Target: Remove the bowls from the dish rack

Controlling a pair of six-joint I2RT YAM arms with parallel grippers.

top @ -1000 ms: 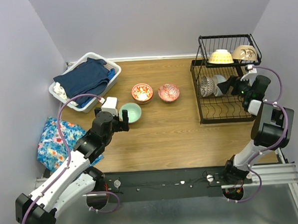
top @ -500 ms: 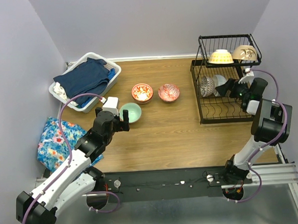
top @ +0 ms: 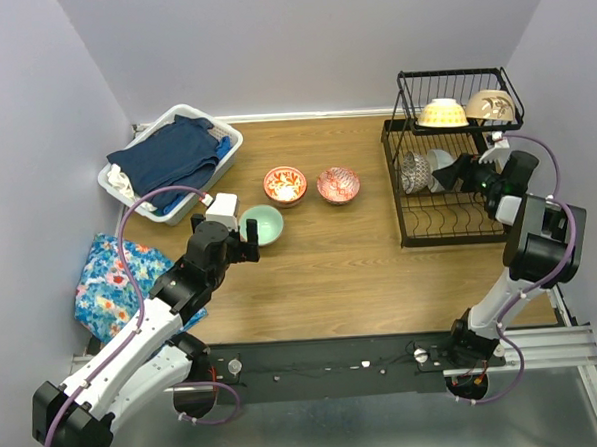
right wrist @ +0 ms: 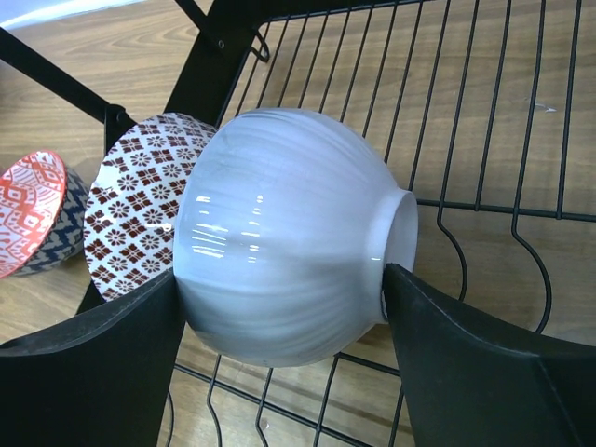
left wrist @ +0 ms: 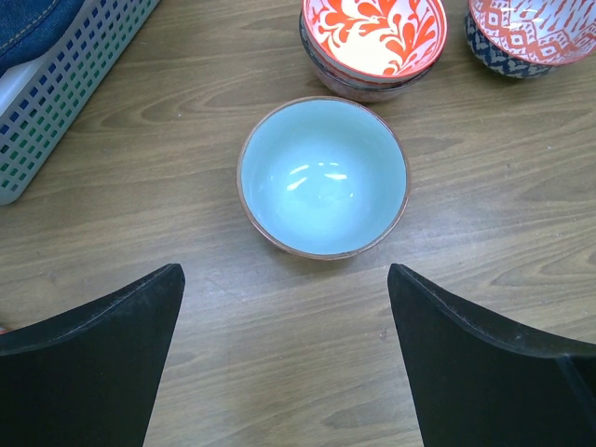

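The black wire dish rack (top: 449,231) stands at the right. Its lower tier holds a white bowl (top: 439,164) and a dark patterned bowl (top: 413,172) on edge. The top tier holds a cream-yellow bowl (top: 441,113) and a beige bowl (top: 490,105). My right gripper (top: 456,172) is open, with one finger on each side of the white bowl (right wrist: 279,233) and close against it. On the table stand a mint bowl (top: 263,223), a red-orange floral bowl (top: 284,183) and a red patterned bowl (top: 338,184). My left gripper (left wrist: 284,279) is open and empty, just short of the mint bowl (left wrist: 321,177).
A white laundry basket (top: 225,162) with dark blue clothes stands at the back left. A blue floral cloth (top: 106,284) lies at the left edge. The rack's wire dividers (right wrist: 484,140) run behind and under the white bowl.
My right gripper has moved a little further into the rack's lower tier, towards the white bowl. The left arm has barely moved.
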